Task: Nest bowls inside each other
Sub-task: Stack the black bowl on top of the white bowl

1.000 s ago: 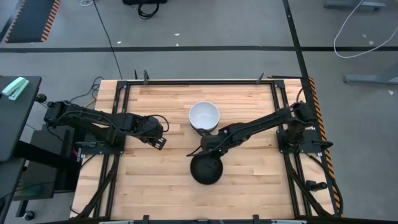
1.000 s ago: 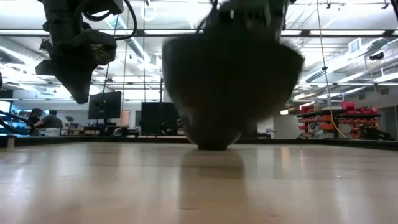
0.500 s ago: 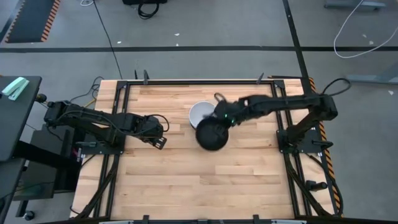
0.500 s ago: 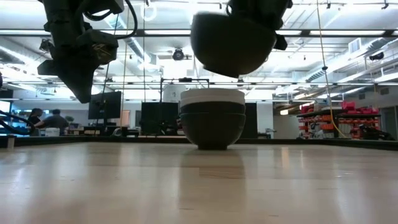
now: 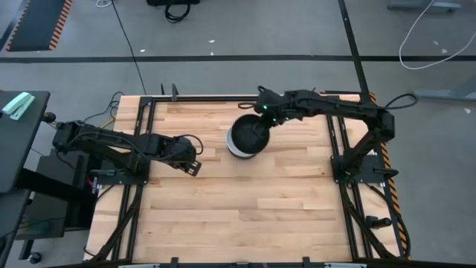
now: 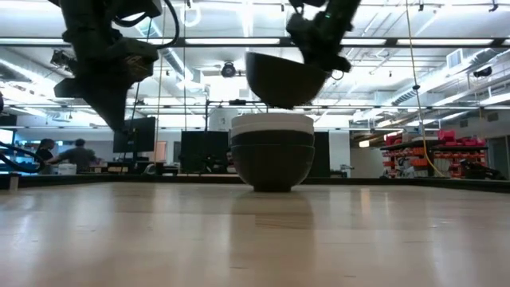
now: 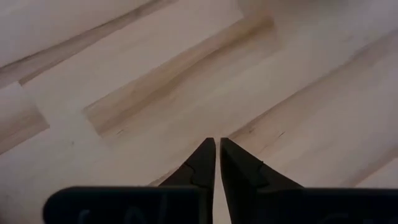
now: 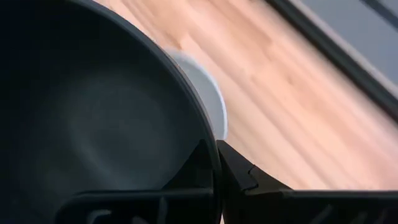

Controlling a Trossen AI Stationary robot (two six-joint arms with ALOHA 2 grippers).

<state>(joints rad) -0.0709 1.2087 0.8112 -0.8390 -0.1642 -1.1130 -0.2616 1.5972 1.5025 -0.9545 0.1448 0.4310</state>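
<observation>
Black bowl held above the stack, upper centre of the high view.

A black bowl [image 6: 285,78] is gripped by its rim in the right gripper [image 5: 262,110], jaws closed on the thin wall, just over the stacked bowls [image 6: 272,158], whose top bowl is white. The bowl is judged light, rigid, smooth and likely slippery; a rim grip suits it. The left gripper [image 7: 217,163] is parked at centre left, jaws closed and empty. The wooden bench [image 5: 282,201] is level; a workshop is seen behind.

Bright, even light falls from ceiling strip lights [image 6: 239,41]. The wooden table [image 6: 255,239] looks softly blurred up close. The black bowl [image 8: 93,124] is out of focus.
</observation>
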